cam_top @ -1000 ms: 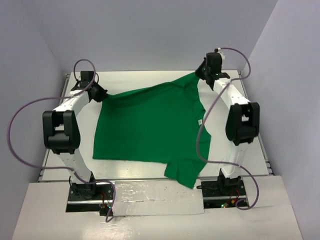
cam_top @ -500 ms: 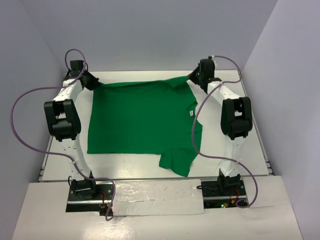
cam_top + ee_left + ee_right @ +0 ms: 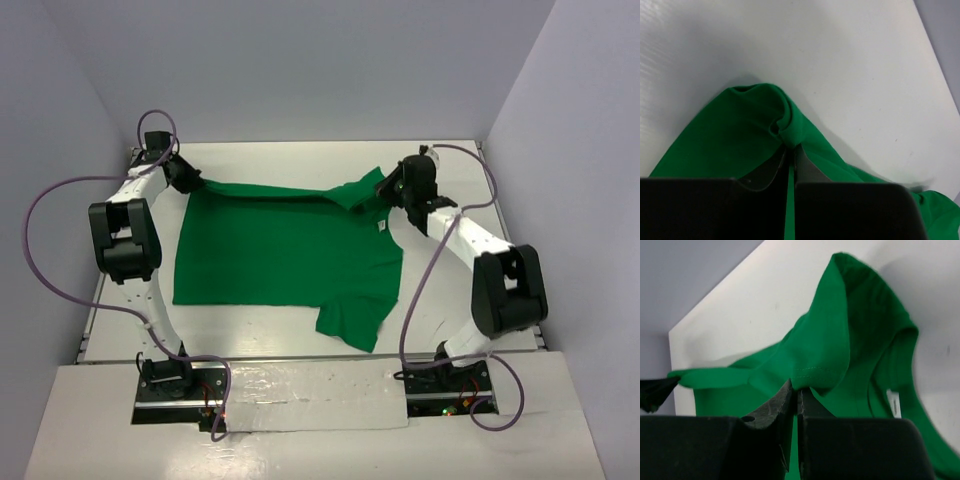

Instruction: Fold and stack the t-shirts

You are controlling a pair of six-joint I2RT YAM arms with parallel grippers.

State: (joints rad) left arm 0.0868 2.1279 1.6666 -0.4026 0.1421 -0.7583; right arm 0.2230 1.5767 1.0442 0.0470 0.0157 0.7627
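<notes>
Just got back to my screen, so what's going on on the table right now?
Both arms are holding one green t-shirt. The left claw is shut on its far left corner. The right claw is shut on bunched cloth at the far right, near the collar. Between them the shirt lies mostly spread on the white table, one sleeve pointing toward the arm bases. No fold is made yet.

Overhead plus wrist close-ups; shared t-shirt (image 3: 290, 250)
</notes>
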